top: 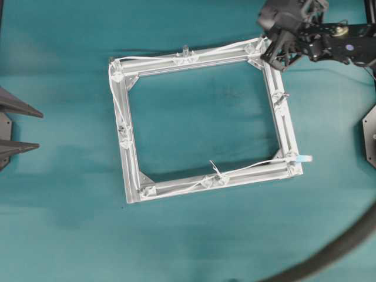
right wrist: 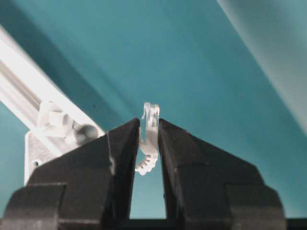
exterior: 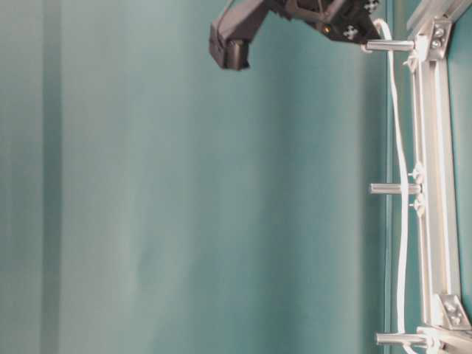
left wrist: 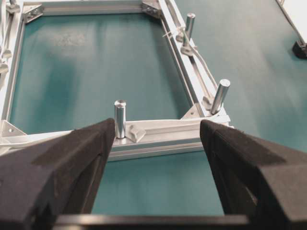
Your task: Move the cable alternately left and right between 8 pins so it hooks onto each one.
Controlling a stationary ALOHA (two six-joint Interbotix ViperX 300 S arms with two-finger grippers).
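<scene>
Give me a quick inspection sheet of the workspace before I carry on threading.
Surface: teal cloth, a few creases.
Job's things: square aluminium frame lying flat; white cable runs along its sides past the pins; one plug rests at the lower right corner in the overhead view.
Clutter: nothing seen.
Grippers: left gripper open, holding nothing, facing the frame; right gripper at the frame's upper right corner, closed on the white cable.
Cables: thick dark hose curves across the lower right.
Surroundings: dark arm base at the right edge.
</scene>
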